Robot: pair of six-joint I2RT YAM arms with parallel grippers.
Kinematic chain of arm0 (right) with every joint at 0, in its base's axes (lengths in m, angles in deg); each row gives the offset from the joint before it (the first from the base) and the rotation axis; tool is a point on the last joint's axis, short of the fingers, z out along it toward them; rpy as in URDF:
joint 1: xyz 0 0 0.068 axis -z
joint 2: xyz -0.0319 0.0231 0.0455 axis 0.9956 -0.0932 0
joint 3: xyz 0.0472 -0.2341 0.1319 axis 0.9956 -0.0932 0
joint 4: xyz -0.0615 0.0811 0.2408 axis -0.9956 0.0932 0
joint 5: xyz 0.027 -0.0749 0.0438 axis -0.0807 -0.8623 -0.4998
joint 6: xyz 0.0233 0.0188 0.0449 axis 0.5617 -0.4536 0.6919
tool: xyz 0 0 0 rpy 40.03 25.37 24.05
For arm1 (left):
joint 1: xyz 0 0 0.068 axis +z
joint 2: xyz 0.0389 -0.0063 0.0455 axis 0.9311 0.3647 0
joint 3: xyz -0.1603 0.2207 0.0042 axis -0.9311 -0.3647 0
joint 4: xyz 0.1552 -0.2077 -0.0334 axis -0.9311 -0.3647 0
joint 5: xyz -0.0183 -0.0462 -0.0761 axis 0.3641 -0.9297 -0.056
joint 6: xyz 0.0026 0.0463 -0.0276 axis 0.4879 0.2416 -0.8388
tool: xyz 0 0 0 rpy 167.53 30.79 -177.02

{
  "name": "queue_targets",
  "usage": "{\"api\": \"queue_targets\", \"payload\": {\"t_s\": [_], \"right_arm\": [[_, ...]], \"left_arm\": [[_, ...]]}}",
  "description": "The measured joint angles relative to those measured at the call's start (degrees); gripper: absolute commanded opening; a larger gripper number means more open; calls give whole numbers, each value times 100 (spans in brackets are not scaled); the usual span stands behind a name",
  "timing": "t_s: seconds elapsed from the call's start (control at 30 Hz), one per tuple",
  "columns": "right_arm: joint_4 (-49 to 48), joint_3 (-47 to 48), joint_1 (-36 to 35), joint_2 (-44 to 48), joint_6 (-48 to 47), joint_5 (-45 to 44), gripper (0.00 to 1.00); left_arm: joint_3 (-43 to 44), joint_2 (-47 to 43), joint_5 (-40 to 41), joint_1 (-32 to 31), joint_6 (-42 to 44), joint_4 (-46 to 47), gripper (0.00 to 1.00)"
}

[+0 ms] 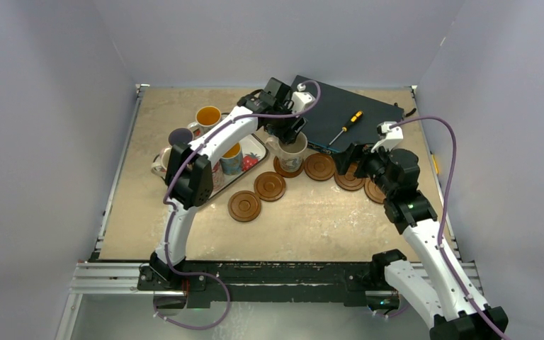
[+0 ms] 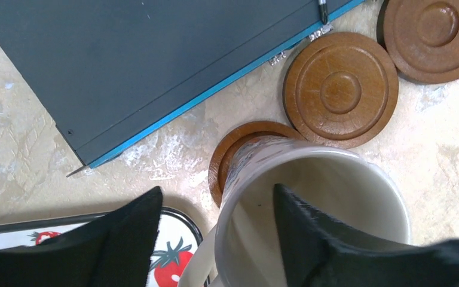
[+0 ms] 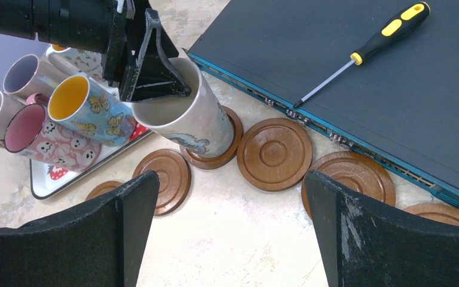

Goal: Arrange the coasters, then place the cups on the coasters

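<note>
The left gripper (image 2: 216,191) hangs over a cream mug (image 3: 185,119) with one finger inside and one outside the wall. The jaws stand apart and a gap shows beside the outer finger, so it is loose around the mug, not pinching it. Right under this gripper the mug stands upright on a coaster (image 3: 215,160). The right gripper (image 3: 230,174) is spread wide with nothing between its fingers, hovering above the bare coasters off to the left gripper's right.

Judged from how things lie, the arranging looks done: six coasters (image 1: 319,166) sit in a curved row, neighbours close or touching. Two lie to the left gripper's left and nearer the bases, and three lie to its right. One mug of six is placed. The other mugs (image 3: 83,107), five of them, are crowded on and beside the strawberry tray (image 3: 42,185) to the left gripper's left. Five coasters remain to be filled
</note>
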Motion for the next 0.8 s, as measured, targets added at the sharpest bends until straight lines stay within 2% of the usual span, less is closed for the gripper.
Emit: {"api": "queue_targets", "payload": {"t_s": [0.23,0.47,0.67,0.8], "right_arm": [[50,0,0,0,0,7,95],[63,0,0,0,-42,162,94],[-44,-63,-24,31,26,356,90],[-317,-308,-339,-105,221,439,89]], "left_arm": [[-92,-319,0,0,-153,254,81],[-780,-1561,170,0,-538,1021,82],[-2745,-3294,761,170,-1539,2065,82],[-3731,-3895,763,896,-2159,2575,82]]}}
